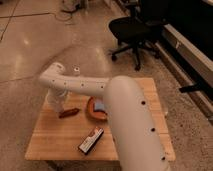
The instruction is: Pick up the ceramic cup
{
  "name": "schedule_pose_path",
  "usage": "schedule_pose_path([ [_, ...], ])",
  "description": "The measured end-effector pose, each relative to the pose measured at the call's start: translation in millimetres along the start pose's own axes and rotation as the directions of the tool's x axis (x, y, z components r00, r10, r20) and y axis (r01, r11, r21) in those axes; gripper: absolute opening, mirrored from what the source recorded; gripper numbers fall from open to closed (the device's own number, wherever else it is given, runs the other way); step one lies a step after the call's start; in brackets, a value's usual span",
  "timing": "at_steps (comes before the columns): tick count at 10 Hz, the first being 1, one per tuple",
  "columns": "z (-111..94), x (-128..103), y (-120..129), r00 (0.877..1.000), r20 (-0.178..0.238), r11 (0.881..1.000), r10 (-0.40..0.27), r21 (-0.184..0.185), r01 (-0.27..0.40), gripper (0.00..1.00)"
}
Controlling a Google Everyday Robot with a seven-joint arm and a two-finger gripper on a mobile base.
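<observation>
The pale ceramic cup (56,103) stands near the far left edge of the wooden table (55,142), partly covered by my arm. My gripper (54,95) hangs down from the bent white arm (82,85) right at the cup, mostly merged with it in this view. The slim white bottle (76,70) shows only its cap behind the arm.
A reddish-brown sausage-shaped item (69,113) lies right of the cup. An orange bowl holding something blue (97,108) sits mid-table. A black-and-white packet (91,140) lies near the front edge. A black office chair (132,30) stands on the floor beyond.
</observation>
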Motion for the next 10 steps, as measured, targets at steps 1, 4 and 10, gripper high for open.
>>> schedule_pose_path([
  [1, -2.4, -2.6, 1.9, 1.0, 0.001, 1.0, 0.006, 0.013, -0.006, 0.13],
  [4, -15.5, -12.1, -1.0, 1.0, 0.004, 0.998, -0.003, 0.061, 0.002, 0.0],
  [10, -72.9, -20.2, -12.3, 0.995, -0.062, 0.979, -0.075, 0.186, 0.086, 0.0],
])
